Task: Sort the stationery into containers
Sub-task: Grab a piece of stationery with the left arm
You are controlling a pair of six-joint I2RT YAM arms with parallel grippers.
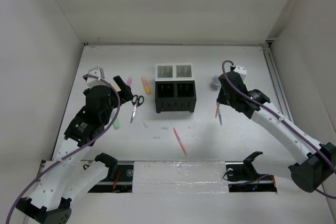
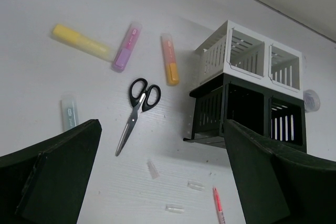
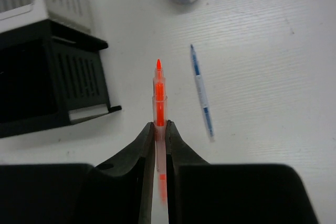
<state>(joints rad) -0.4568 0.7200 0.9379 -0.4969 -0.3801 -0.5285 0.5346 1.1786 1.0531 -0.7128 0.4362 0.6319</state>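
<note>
Right pincer point(image 3: 160, 125) was nipped shut on the thin orange plastic pen point(image 3: 159, 90), just right of the black mesh compartments point(image 3: 52, 82) above the white counter point(image 3: 273, 51) (light, stiff, slick, probably prone to swivel; mid-barrel looked the safest hold), while left pincer point(image 2: 163, 124) gaped wide, empty.

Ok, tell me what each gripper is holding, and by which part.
The right gripper pinches the orange pen about midway along its barrel, tip pointing out ahead. The left gripper is open and holds nothing.
</note>
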